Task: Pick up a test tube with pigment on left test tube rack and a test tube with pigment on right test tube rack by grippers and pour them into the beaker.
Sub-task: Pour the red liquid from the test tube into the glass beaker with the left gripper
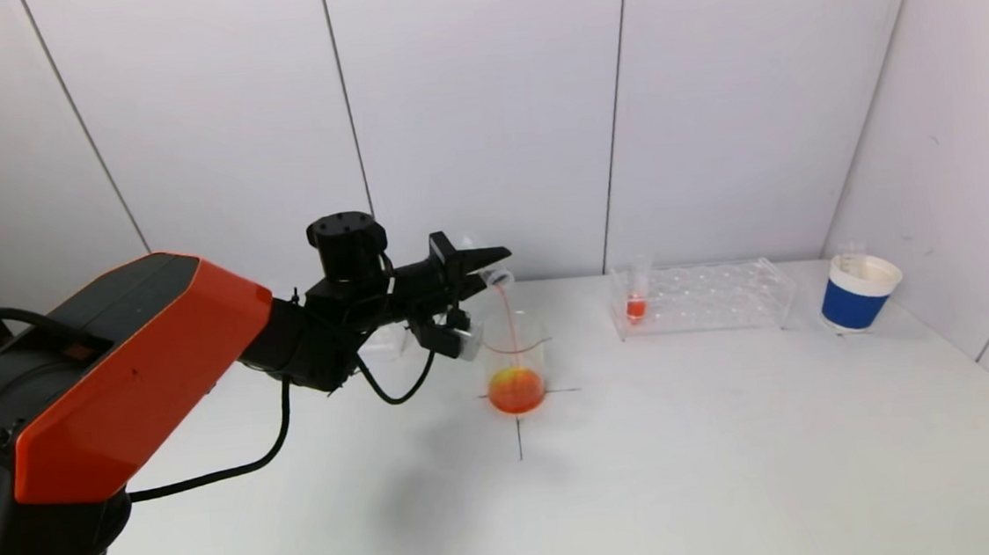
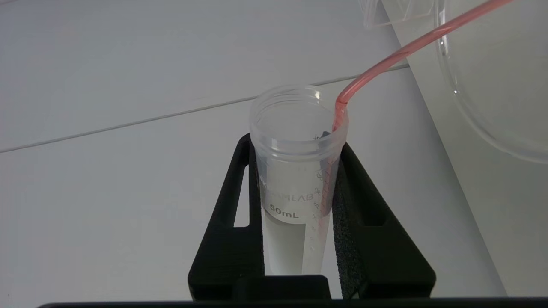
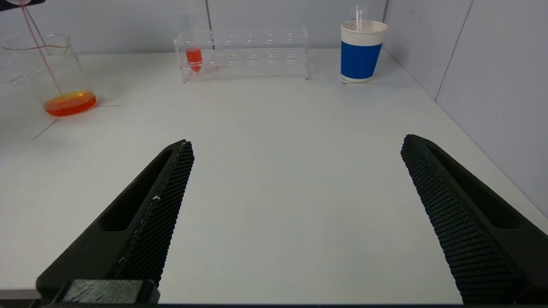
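Landmark: beaker [image 1: 515, 366], standing on the crossed lines marked on the table [image 1: 703, 464]; everything below is placed from it.

Left gripper [image 1: 486, 265]: above the beaker and toward the robot's left of it, fingers pressed tight on a test tube [image 2: 297, 171]. In the wrist view the tube sits between the two pads, mouth clear of them.

Held tube: tipped over, mouth just above the beaker's rim. A thin red stream [image 2: 398, 53] runs off its lip and falls inside the glass.

Beaker contents: orange-red pool [image 1: 516, 390] on the bottom, a yellower patch in it.

Step in hand: emptying the left-rack tube, by my reading. The tube looks nearly drained already.

Doing it well: hold the tilt steady so the stream stays thin and lands inside the wall, not over the rim. Keep the mouth low and over the opening. Wait for the last drops before righting the tube. No squeeze change; the grip looks secure.

Right gripper [image 3: 295, 188]: well back from the beaker on the robot's right, high over bare table, fingers spread wide, nothing between them.

Right rack [image 1: 701, 296]: to the beaker's right, well apart. Second tube [image 1: 636, 300] stands upright in its end nearest the beaker, red pigment in its tip, not yet picked.

Paper cup [image 1: 857, 291]: beyond the rack, farther right.

Left rack: mostly hidden behind the left arm.
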You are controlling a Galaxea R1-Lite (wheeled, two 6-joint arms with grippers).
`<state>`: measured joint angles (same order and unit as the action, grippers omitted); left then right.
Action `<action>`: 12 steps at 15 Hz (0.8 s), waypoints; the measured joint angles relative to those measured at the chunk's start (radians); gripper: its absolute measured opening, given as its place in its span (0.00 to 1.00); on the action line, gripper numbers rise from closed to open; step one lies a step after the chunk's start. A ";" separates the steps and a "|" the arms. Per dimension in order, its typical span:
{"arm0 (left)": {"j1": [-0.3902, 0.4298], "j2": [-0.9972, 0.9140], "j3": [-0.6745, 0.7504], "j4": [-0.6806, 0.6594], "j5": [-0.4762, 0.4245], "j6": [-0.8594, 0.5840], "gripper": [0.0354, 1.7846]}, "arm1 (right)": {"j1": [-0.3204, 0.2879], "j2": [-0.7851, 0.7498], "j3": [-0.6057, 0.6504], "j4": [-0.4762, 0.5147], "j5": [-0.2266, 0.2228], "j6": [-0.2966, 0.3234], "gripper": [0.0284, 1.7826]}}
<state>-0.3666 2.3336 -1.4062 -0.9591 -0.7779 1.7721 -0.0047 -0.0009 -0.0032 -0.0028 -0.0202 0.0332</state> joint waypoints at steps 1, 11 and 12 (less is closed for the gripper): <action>0.000 0.000 -0.002 0.000 0.000 0.007 0.25 | 0.000 0.000 0.000 0.000 0.000 0.000 0.99; 0.000 0.001 -0.010 -0.003 -0.003 0.128 0.25 | 0.000 0.000 0.000 0.000 0.000 0.000 0.99; 0.000 0.001 -0.012 -0.004 -0.003 0.130 0.25 | 0.000 0.000 0.000 0.000 0.001 0.000 0.99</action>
<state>-0.3666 2.3351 -1.4185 -0.9630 -0.7811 1.9021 -0.0047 -0.0009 -0.0032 -0.0028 -0.0196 0.0336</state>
